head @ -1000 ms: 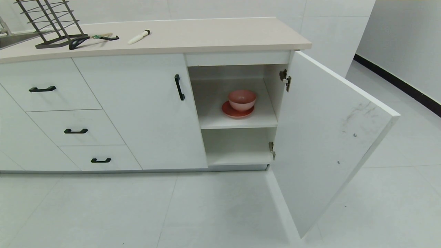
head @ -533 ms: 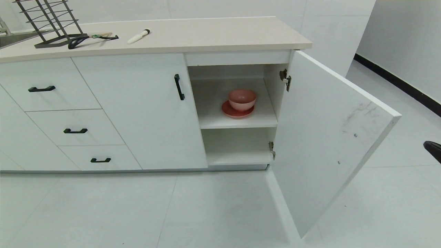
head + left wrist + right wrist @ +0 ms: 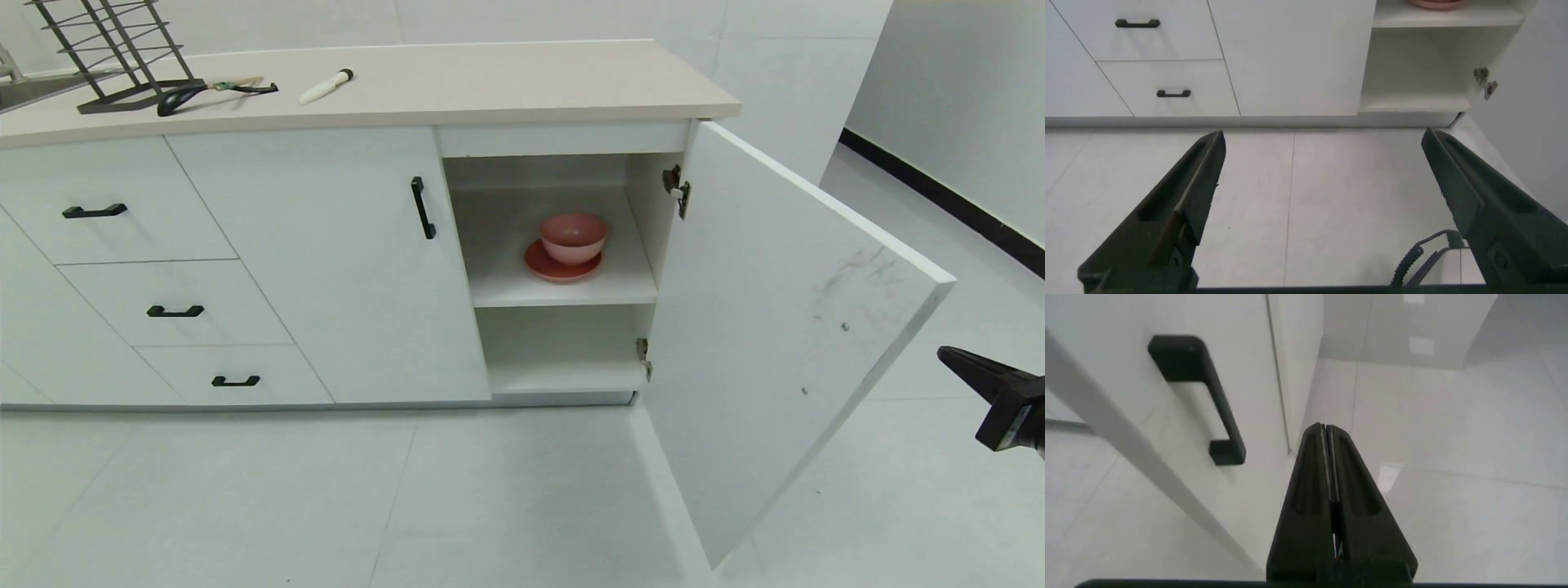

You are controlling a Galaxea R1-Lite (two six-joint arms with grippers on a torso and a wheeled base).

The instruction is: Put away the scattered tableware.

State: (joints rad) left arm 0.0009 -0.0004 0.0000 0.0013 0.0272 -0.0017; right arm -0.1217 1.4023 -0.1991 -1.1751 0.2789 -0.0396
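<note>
Bowl (image 3: 574,235) sits on 1 red plate (image 3: 562,267) on the upper shelf (image 3: 506,287) of the open cabinet. Right gripper (image 3: 1326,437), jaws pressed together and empty, is near the door handle (image 3: 1200,396). Left gripper (image 3: 1323,140), jaws spread wide and empty, hangs above the floor.

Plate (image 3: 1436,3) & rack (image 3: 135,96) top cut off @ edges.

The left end effector (image 3: 1323,137) had two long, matte black fingers (image 3: 1180,204), flat-faced and tapering to blunt tips, with a thin black cable (image 3: 1404,265) curling near one base. The right end effector (image 3: 1327,433) looked like a black wedge, with a fine seam down its middle and a shallow groove along each half.
</note>
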